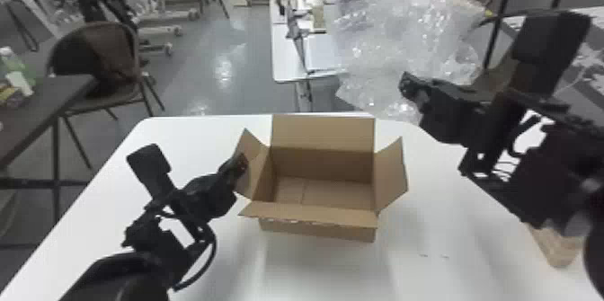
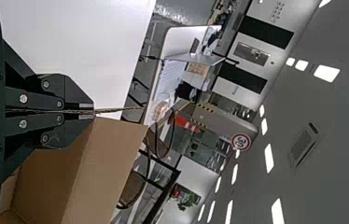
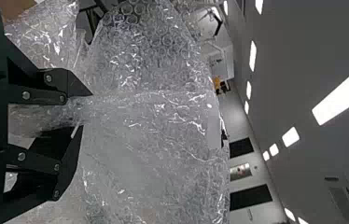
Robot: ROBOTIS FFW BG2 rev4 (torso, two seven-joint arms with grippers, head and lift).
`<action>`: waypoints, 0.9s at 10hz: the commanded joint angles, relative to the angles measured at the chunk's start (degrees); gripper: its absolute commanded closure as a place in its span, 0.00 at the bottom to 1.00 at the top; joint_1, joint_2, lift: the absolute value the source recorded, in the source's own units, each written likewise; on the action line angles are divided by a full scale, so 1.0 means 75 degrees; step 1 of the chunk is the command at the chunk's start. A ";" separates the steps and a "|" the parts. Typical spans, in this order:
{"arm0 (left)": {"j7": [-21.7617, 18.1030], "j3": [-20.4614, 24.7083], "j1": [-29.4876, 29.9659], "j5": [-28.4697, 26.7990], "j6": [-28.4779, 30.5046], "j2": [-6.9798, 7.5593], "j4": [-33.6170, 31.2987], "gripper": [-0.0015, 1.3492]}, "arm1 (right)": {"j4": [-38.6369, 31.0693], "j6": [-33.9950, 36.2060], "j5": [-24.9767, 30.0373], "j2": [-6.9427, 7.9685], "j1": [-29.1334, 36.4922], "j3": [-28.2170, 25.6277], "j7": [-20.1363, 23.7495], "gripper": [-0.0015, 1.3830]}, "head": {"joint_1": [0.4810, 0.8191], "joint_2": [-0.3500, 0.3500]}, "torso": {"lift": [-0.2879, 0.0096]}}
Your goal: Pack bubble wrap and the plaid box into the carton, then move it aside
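L gripper pinching cardboard flap; R gripper clamping crinkly bubble wrap, prob. bunched.

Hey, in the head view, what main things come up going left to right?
Brown chair, left tool, open carton, right tool, partly hidden tan object. The bubble wrap overlaps the carton and right tool in that span, so I left it out.
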 commanded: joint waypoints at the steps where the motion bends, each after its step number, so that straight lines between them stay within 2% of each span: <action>1: 0.0146 -0.0122 0.0029 -0.0012 -0.0184 -0.0091 0.0008 0.89 | 0.0898 0.0276 -0.1035 -0.0002 -0.0502 0.0022 0.0600 0.77 | 0.25 0.76 | 0.41; 2: 0.0404 -0.0274 0.0052 -0.0012 -0.0395 -0.0103 0.0008 0.89 | 0.1589 0.0416 -0.1902 -0.0013 -0.0654 0.0033 0.1010 0.77 | 0.24 0.80 | 0.41; 3: 0.0686 -0.0450 0.0064 0.0023 -0.0606 -0.0103 0.0019 0.89 | 0.1905 0.0522 -0.2113 0.0034 -0.0654 0.0045 0.1151 0.77 | 0.26 0.84 | 0.41; 4: 0.0721 -0.0462 0.0111 0.0081 -0.0723 -0.0103 0.0019 0.89 | 0.2198 0.0615 -0.2160 0.0151 -0.0642 0.0045 0.1151 0.77 | 0.29 0.87 | 0.41; 5: 0.0826 -0.0520 0.0146 0.0116 -0.0793 -0.0091 -0.0004 0.89 | 0.2468 0.0651 -0.2430 0.0169 -0.0595 0.0045 0.1151 0.77 | 0.32 0.87 | 0.41; 6: 0.0873 -0.0555 0.0158 0.0163 -0.0864 -0.0068 -0.0016 0.89 | 0.2468 0.0826 -0.2640 0.0169 -0.0537 0.0045 0.0729 0.77 | 0.34 0.88 | 0.41; 8: 0.0932 -0.0579 0.0170 0.0210 -0.0922 -0.0021 -0.0016 0.89 | 0.2374 0.1483 -0.3437 0.0169 -0.0502 -0.0072 -0.0525 0.77 | 0.41 0.88 | 0.41; 9: 0.0932 -0.0590 0.0170 0.0234 -0.0934 -0.0009 -0.0016 0.89 | 0.2421 0.1565 -0.3531 0.0169 -0.0502 -0.0084 -0.0853 0.77 | 0.43 0.88 | 0.41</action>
